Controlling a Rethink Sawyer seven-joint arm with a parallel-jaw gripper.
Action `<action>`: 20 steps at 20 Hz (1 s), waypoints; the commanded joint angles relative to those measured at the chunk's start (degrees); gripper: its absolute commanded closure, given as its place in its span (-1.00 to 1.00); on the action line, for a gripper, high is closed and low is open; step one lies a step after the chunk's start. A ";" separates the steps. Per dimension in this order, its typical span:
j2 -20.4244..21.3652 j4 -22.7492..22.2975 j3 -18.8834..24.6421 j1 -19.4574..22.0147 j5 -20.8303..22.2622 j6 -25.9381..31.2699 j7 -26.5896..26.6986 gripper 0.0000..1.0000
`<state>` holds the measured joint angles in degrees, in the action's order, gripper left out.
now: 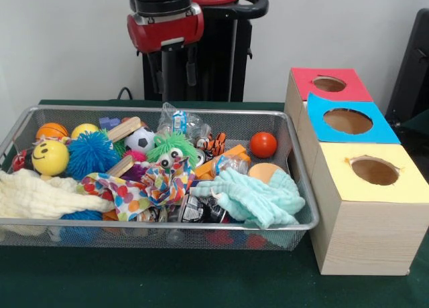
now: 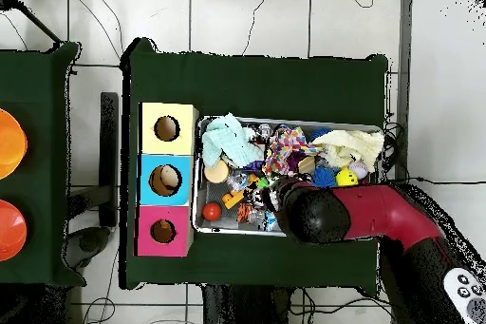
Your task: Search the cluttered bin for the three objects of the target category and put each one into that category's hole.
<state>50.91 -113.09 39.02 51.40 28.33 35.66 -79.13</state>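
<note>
A: Front view first, nearest things first: a mint cloth (image 1: 258,197) and a cream cloth (image 1: 40,195) drape over the near rim of the wire bin (image 1: 13,130), with a spotted cloth (image 1: 144,187) bunched between them. Which category is wanted?

B: Can't say; the pictures don't name it. Candidates are balls, I'd guess: a yellow smiley ball (image 1: 50,158), a blue spiky ball (image 1: 90,154), a soccer ball (image 1: 139,140) and, farther back, a red ball (image 1: 263,144) lying clear near the right wall.

A: And the holes?

B: Beside the bin on the green desk (image 1: 201,281): a yellow box (image 1: 372,207) nearest, then a blue box (image 1: 348,124), then a red box (image 1: 328,85), each with a round hole on top.

A: Where's the end effector (image 1: 175,70)?

B: High over the bin's far rim, touching nothing. Two dark fingers (image 1: 191,67) hang apart with nothing between them, so it looks empty and parted. In the overhead view the arm (image 2: 380,216) covers that edge of the bin.

A: So how would you do the search well?

B: Pick an exposed item, not a buried one. The red ball sits below and off to the right of the end effector in the front view; I'd come straight down on it with the fingers wide and avoid snagging cloth.
</note>
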 commanded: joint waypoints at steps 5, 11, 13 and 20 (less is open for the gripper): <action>-2.25 -7.54 5.63 5.11 6.29 -4.60 8.32 -1.00; -3.61 -8.15 5.31 5.76 10.69 -6.96 7.10 -1.00; -3.33 -8.77 5.24 5.58 11.72 -7.60 6.11 -1.00; -2.75 -11.29 3.42 4.37 16.08 -11.68 2.42 -1.00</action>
<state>49.20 -120.39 41.14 56.15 37.56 30.10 -79.13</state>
